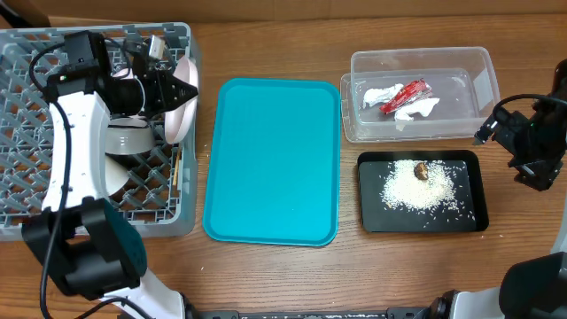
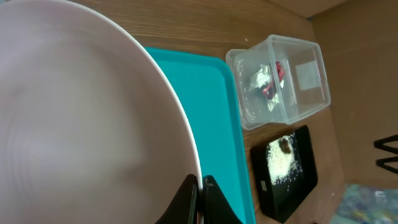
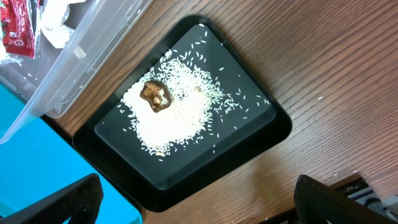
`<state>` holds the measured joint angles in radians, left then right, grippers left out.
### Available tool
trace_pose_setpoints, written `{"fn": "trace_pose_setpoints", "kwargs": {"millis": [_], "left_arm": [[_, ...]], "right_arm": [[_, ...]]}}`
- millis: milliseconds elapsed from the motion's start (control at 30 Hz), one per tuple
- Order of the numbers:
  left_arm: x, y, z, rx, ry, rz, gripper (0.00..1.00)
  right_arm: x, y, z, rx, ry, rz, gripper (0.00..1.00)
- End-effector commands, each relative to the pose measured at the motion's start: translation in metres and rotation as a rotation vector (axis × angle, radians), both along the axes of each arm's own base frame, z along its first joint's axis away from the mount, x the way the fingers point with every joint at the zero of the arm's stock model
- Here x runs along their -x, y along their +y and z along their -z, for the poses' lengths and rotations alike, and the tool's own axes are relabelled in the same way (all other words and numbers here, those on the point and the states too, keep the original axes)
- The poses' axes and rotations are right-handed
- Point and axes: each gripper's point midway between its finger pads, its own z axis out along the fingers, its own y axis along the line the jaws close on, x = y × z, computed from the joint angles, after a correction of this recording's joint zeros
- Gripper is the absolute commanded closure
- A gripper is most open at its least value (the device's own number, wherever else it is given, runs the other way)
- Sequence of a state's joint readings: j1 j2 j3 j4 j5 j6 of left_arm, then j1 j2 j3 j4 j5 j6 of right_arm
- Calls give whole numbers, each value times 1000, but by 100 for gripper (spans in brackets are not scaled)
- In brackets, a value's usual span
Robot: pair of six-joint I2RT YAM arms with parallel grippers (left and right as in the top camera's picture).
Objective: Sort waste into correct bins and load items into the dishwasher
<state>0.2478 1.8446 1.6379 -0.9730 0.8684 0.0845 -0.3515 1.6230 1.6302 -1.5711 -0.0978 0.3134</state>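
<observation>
**Dish rack.** The grey lattice dish rack (image 1: 27,133) filled the upper left of the overhead frame. The left arm lay across it. Rounded white and grey dishware sat beneath the arm and was too hidden to identify.

**Teal tray.** The teal tray (image 1: 270,159) lay at frame centre on the wooden table (image 1: 266,53), just right of the rack. Its surface was bare.

**Plate.** The large white plate (image 1: 182,120) stood on edge at the rack's right side, near the upper right corner. In the left wrist view it covered the left half of the frame.

**Left gripper.** The left gripper (image 1: 184,90) was pressed together on the plate's rim. The left wrist view showed its fingers (image 2: 186,199) pinching that rim at the bottom edge of the frame.

**Clear tub.** The clear tub (image 1: 483,84) sat at upper right. It held the red wrapper (image 1: 406,96) and the crumpled white napkin (image 1: 381,96), which were touching each other.

**Black tray.** The black tray (image 1: 376,168) lay directly below the tub, close beside it.

**Right gripper.** The right gripper (image 1: 507,151) hung at the right edge of the frame, beside both bins. Its jaws were spread wide and held nothing.

**Rice.** The rice (image 1: 421,188) lay heaped at the middle of the black tray, with stray grains around the heap.

**Scrap.** The brown scrap (image 1: 422,170) rested on the upper edge of the heap.
</observation>
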Motion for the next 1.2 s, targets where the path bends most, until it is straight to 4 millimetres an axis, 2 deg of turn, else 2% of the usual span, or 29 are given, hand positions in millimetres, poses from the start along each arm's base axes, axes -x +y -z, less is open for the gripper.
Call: {"fn": "trace_pose_setpoints", "kwargs": {"millis": [0,33,67,133,200,233,333,433,533,667,767,833,967,1100,1167], "left_arm": [[-4,10,-1,26,-18,-2,63],[-4,13,-3,27,-25,-8,55],[-4,15,-3,27,-27,-13,51],[-4,21,-7,28,-30,-32,35],[-1,28,-17,16,-54,-49,10],[1,30,-22,1,-69,-57,0],[10,37,-40,-88,-105,-93,0],[26,44,-58,-224,-107,-164,0],[42,46,-67,-327,-84,-222,0],[67,47,-63,-508,13,-308,0],[92,42,-45,-621,133,-279,0],[107,42,-38,-634,204,-275,0],[128,43,-31,-631,307,-275,0],[140,42,-30,-634,338,-261,0],[146,41,-40,-641,275,-258,0]], "right_arm": [[-1,1,-5,6,-19,-8,0],[-1,1,-5,6,-20,-9,0],[-1,1,-5,6,-20,-8,0],[-1,1,-5,6,-20,-8,0],[-1,1,-5,6,-20,-9,0],[-1,1,-5,6,-21,-8,0],[-3,4,-6,-14,-29,-15,0],[-15,25,-10,-102,-107,-133,0],[-30,41,-13,-108,-163,-213,0],[-63,82,-20,-69,-283,-395,0],[-91,122,-29,-6,-407,-557,0],[-99,136,-31,57,-430,-607,0],[-93,155,-28,73,-416,-688,0],[-82,155,-24,58,-371,-673,0],[-76,154,-30,60,-379,-673,0]]}}
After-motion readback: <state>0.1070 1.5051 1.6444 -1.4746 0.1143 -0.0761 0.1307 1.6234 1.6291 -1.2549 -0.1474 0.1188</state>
